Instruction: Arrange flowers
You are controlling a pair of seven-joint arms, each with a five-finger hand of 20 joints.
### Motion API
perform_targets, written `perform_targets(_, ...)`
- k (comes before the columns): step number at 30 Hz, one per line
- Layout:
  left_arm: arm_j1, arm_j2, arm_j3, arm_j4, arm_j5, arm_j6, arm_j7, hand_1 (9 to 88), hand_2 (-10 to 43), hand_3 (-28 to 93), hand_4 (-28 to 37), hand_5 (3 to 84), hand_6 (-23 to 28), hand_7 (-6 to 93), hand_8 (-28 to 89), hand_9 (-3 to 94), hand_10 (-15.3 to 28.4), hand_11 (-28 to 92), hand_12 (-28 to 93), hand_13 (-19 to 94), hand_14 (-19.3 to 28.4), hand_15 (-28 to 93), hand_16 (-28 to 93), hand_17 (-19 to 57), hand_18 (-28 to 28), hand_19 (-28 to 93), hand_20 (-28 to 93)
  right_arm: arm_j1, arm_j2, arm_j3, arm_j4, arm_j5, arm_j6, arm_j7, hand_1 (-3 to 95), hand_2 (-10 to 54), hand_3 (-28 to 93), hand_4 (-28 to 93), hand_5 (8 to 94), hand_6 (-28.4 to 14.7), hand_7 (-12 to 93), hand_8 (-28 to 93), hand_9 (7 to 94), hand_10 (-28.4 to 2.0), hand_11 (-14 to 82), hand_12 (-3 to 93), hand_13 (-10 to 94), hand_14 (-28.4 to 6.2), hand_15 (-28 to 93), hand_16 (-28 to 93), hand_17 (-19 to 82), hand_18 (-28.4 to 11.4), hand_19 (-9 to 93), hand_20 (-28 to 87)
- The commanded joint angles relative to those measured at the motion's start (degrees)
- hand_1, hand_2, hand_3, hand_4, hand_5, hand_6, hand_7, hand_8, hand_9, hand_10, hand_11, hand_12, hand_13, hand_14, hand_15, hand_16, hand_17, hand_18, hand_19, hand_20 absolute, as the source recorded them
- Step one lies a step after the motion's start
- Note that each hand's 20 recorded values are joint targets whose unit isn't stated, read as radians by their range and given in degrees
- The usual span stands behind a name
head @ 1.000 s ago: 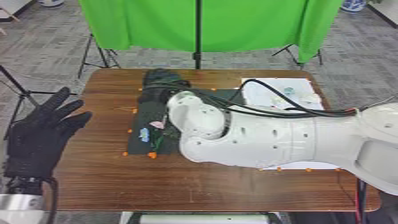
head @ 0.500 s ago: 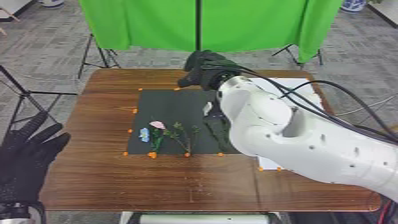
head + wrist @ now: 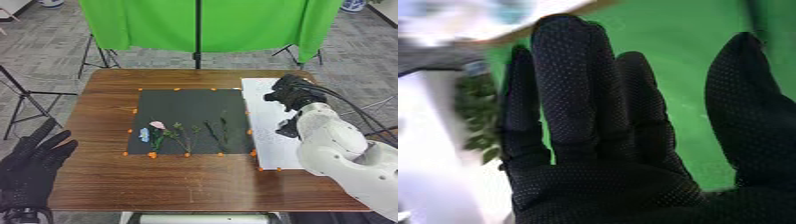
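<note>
Cut flowers lie in the near half of a black mat [image 3: 178,107] on a brown wooden table [image 3: 178,185]. A light-blue flower [image 3: 144,134] sits just beside the mat's left edge, toward its near left corner. Next to it, a pink blossom [image 3: 157,124] tops the group, with leafy green sprigs [image 3: 185,137] to its right and thin dark-green stems [image 3: 211,131] farther toward the mat's right edge. Orange markers [image 3: 152,155] dot the mat's border.

At right, the robot's right hand [image 3: 286,93] is over the far part of a white sheet [image 3: 266,112], its fingers straight and the thumb held apart, gripping nothing. Blurred green leaves [image 3: 478,112] appear beyond the fingers in the right wrist view. The left hand [image 3: 34,162], fingers spread and relaxed, is beside the table's left edge, near the near left corner.

On the floor behind the table, blue-and-white pots [image 3: 353,5] are cut off by the view's top edge; their contents cannot be made out.
</note>
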Motion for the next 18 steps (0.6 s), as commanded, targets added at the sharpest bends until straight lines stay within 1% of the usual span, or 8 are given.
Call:
perform_targets(1,-1.3,0.4,1.14,0.63,0.2,-0.89,-1.32,19.1,6.3,78,-28.2,34.7,8.3,11.2,-8,33.3,19.8,30,12,25,27.6,67,-13,-9.9,20.6,54,33,-5.24,4.96,3.23,3.45,-2.79,1.32,4.04,32.0,-5.0,74,-27,52.1,-2.1,18,-13,68.2,-16.7,27.2,14.9,66,-12.5,63,12,24,-24.6,75,21)
perform_targets(5,-1.97,0.52,1.69,0.89,0.28,-1.03,-1.66,19.3,6.3,78,-28.2,34.7,8.3,11.3,-8,33.2,19.7,30,12,25,27.6,67,-13,-9.9,20.5,54,33,-4.3,6.1,2.57,5.35,-2.58,0.39,4.89,32.0,-5.3,74,-27,52.0,-2.2,18,-13,68.7,-16.4,28.2,15.4,67,-12.2,65,13,24,-24.6,75,21)
perform_targets(6,-2.21,0.41,1.66,0.98,0.53,-1.21,-2.11,19.3,6.3,78,-28.2,34.6,8.3,11.4,-8,33.2,19.7,30,12,25,27.6,67,-13,-9.9,20.5,54,33,-4.64,6.35,2.95,5.67,-2.29,0.08,5.14,32.0,-5.4,74,-27,51.6,-2.2,18,-13,68.7,-16.4,28.3,15.4,67,-12.1,65,13,24,-24.7,75,21)
perform_targets(7,-2.18,0.51,1.76,0.93,0.37,-1.08,-1.85,19.3,6.3,78,-28.2,34.6,8.3,11.4,-8,33.2,19.7,30,12,25,27.6,67,-13,-9.8,20.5,54,33,-4.46,6.52,2.93,6.08,-1.95,-0.29,5.2,32.0,-5.5,74,-27,51.4,-2.2,18,-13,68.7,-16.4,28.3,15.4,67,-12.1,65,13,24,-24.8,75,20)
perform_targets(11,-2.65,0.55,1.96,1.14,0.36,-1.33,-2.14,19.4,6.3,78,-28.2,34.6,8.2,11.4,-8,33.1,19.7,30,12,25,27.7,67,-13,-9.5,20.6,54,33,-3.66,6.73,2.29,8.02,-1.26,-1.37,5.94,31.9,-5.9,75,-27,50.2,-2.4,17,-13,68.4,-16.5,28.3,15.4,67,-12.3,65,13,25,-24.9,75,20)
perform_targets(12,-2.66,0.66,2.05,1.14,0.3,-1.41,-2.02,19.3,6.3,78,-28.2,34.5,8.3,11.5,-8,33.1,19.7,30,12,25,27.7,67,-13,-9.4,20.6,54,33,-3.68,6.74,2.32,8.37,-0.93,-1.38,5.92,31.9,-6.0,75,-27,49.8,-2.5,17,-13,68.3,-16.6,28.3,15.4,67,-12.3,65,13,25,-25.0,75,20)
perform_targets(13,-2.89,0.71,2.1,1.21,0.32,-1.63,-2.26,19.3,6.2,78,-28.2,34.5,8.2,11.5,-8,33.1,19.7,30,12,25,27.7,67,-13,-9.4,20.6,54,34,-3.57,6.94,2.01,8.68,-0.96,-1.38,6.15,31.9,-6.1,75,-27,49.5,-2.5,17,-13,68.2,-16.6,28.4,15.4,67,-12.3,65,13,25,-25.0,75,20)
perform_targets(18,-3.2,0.84,2.27,1.32,0.08,-1.68,-2.1,19.4,6.2,78,-28.2,34.5,8.2,11.6,-8,33.1,19.7,30,12,25,27.7,67,-13,-9.3,20.7,54,34,-2.79,6.74,1.11,10.1,-0.4,-3.58,6.29,32.0,-6.6,75,-27,49.6,-2.1,17,-12,68.2,-16.5,28.5,15.4,67,-12.4,65,13,25,-25.0,76,20)
